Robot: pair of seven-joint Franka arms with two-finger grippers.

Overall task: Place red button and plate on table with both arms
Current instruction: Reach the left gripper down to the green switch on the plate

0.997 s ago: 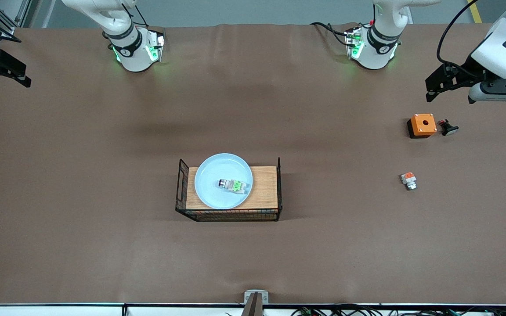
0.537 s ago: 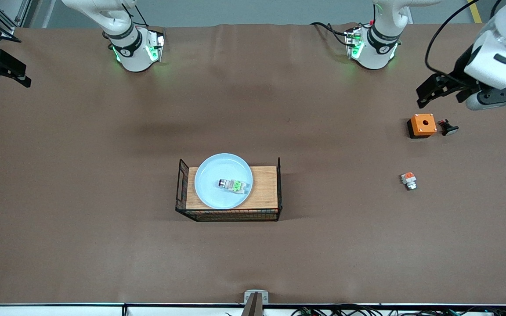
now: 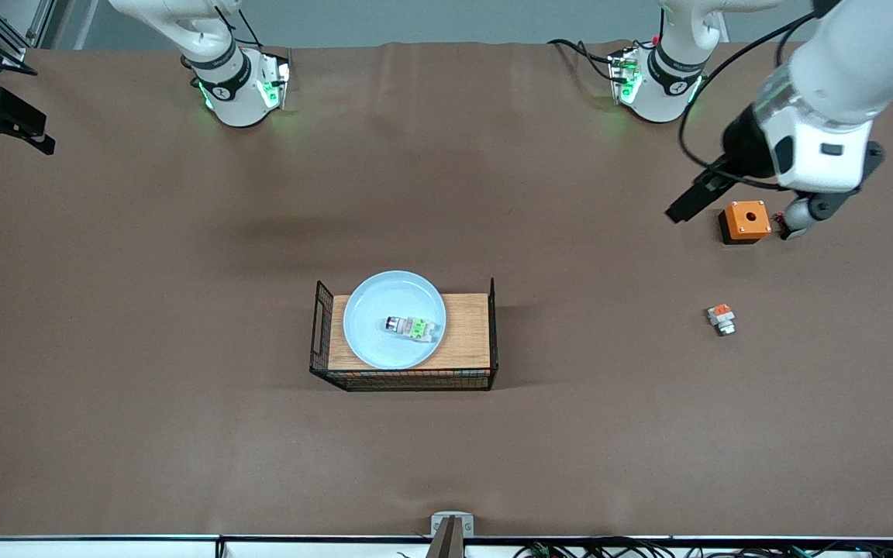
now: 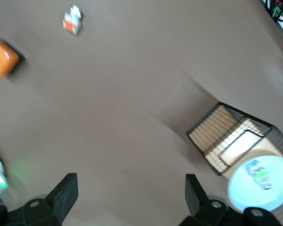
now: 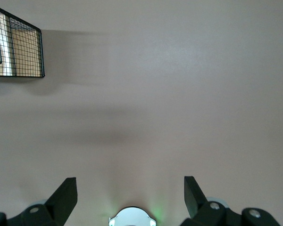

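The pale blue plate (image 3: 384, 298) rests on a wood-topped wire tray (image 3: 468, 341) in the middle of the table (image 3: 183, 434). The red button (image 3: 414, 328), a small white-grey piece with a green mark, lies in the plate. My left gripper (image 3: 693, 201) hangs open and empty above the table beside the orange box (image 3: 745, 220), well away from the tray. In the left wrist view the left gripper (image 4: 130, 179) is open, with the plate (image 4: 247, 195) and red button (image 4: 259, 173) off to one side. My right gripper (image 5: 129, 183) waits open and empty high over its own base, at the left edge of the front view.
A small piece with an orange-red mark (image 3: 721, 318) lies nearer the front camera than the orange box, toward the left arm's end. The tray's black wire walls (image 3: 492, 325) rise at both short ends. My black right gripper juts in at the right arm's end.
The left arm has swung from the table's end in toward the middle and now reaches over the orange box. Its gripper stays open. The right arm, plate and button have not moved.
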